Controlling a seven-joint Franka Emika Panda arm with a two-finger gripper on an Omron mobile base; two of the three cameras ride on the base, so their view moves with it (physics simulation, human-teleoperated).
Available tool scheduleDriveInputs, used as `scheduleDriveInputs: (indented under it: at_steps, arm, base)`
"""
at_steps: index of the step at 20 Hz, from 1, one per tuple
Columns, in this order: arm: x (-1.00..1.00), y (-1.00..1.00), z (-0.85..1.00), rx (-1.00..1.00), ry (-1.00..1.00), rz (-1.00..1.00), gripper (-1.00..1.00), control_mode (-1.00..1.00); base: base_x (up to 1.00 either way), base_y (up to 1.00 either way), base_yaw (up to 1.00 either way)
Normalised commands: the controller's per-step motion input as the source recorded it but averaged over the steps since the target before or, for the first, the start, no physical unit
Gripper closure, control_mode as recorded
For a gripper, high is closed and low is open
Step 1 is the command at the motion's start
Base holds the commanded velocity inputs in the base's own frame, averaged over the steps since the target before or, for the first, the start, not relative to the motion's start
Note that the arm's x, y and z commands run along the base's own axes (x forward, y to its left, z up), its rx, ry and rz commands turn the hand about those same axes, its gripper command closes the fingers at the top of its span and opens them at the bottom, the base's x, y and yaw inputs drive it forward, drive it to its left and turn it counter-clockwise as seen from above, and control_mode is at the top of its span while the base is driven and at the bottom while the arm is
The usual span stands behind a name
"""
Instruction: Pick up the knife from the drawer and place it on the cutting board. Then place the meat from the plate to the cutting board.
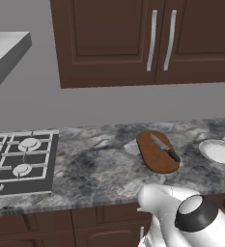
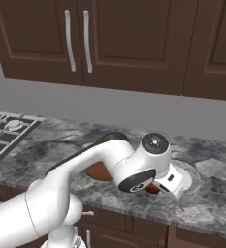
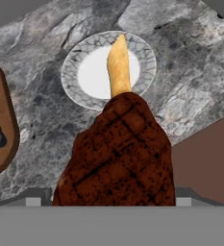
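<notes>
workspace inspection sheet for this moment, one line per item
surface: grey marbled counter, bare between the hob and the board
cutting board: flat on the counter, left of the plate
knife: lying on the cutting board, dark handle toward the plate side
meat: between the gripper's fingers, raised above the plate, bone tip pointing away from the hand
plate: on the counter, looks empty
clutter: nothing seen
gripper: jaws wide, appears closed on the meat
cables: nothing seen
surroundings: hob at left, dark wall cabinets above, range hood
</notes>
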Motion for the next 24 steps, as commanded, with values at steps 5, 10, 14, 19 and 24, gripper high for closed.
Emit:
scheduleDriveInputs:
  at_steps: [5, 10, 14, 19, 24]
  arm:
    - [-0.03, 0.39, 0.19, 0.0, 0.0, 0.29, 1.0, -1.0]
    - [0.0, 0.4, 0.03, 0.0, 0.0, 0.32, 1.0, -1.0]
    - [0.0, 0.38, 0.16, -0.05, 0.0, 0.35, 1.0, -1.0]
    - [0.02, 0.46, 0.11, -0.06, 0.0, 0.35, 1.0, -1.0]
    - [0.03, 0.58, 0.04, -0.05, 0.0, 0.3, 1.0, -1.0]
  base:
    - [0.0, 0.0, 0.0]
    - [0.0, 0.0, 0.0]
    - [0.0, 0.0, 0.0]
    - [0.0, 0.0, 0.0]
    - [0.0, 0.0, 0.0]
